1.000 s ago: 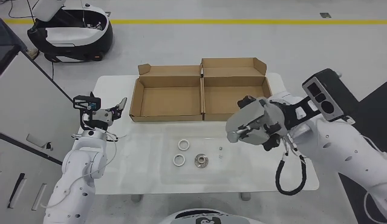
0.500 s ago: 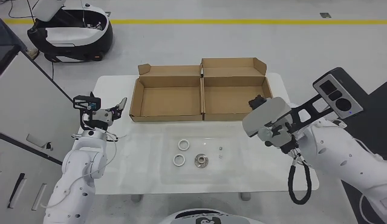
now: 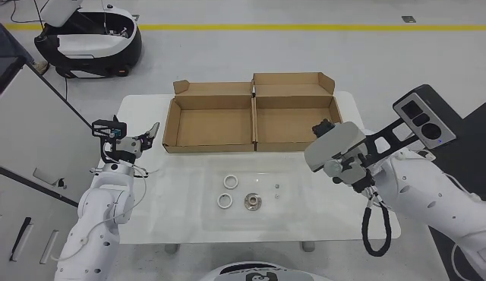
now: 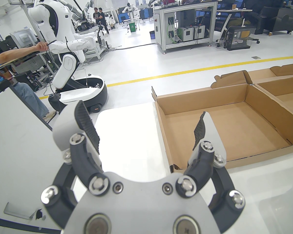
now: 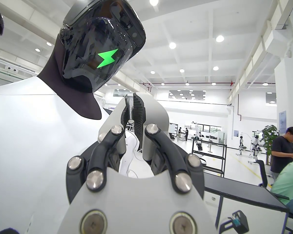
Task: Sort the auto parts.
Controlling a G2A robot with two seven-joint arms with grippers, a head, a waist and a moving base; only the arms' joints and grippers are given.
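Sorting barely begun, by look of it: both cardboard boxes (image 3: 215,125) bare inside. White rings (image 3: 230,181), metal flange (image 3: 252,200) and small bits (image 3: 277,184) lie mid-counter (image 3: 175,205).

Right pincer (image 5: 133,103) clamped on threaded bolt (image 5: 130,109), wrist tipped upward, near right-hand box's front corner.

Left pincer (image 4: 141,110) spread apart, holding nothing, hovering at counter's left edge.

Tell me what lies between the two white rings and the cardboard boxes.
Nothing. The top view shows only bare table between the rings and the boxes.
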